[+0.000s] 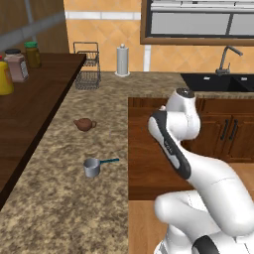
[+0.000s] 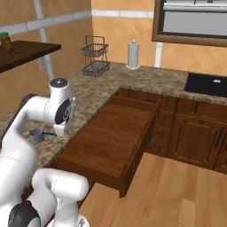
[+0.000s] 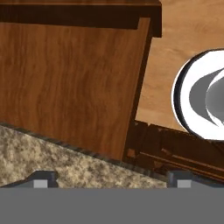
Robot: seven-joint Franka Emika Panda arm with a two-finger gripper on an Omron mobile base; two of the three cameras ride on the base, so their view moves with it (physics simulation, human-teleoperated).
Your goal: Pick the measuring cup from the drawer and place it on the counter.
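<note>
Measuring cup (image 1: 92,167) is sitting upright on the granite worktop (image 1: 59,208), teal handle pointing toward the drawer (image 2: 111,137); nothing is gripping it. A small brown teapot (image 1: 85,124) is standing farther back on the same worktop, well apart from the cup. The drawer is standing pulled out, its flat wooden bottom bare. In the hand view the end effector (image 3: 112,179) is looking down over the worktop edge and drawer, fingertips (image 3: 41,179) spread wide, holding nothing. A wire basket (image 1: 88,67) and paper towel roll (image 1: 122,60) are standing at the back wall.
</note>
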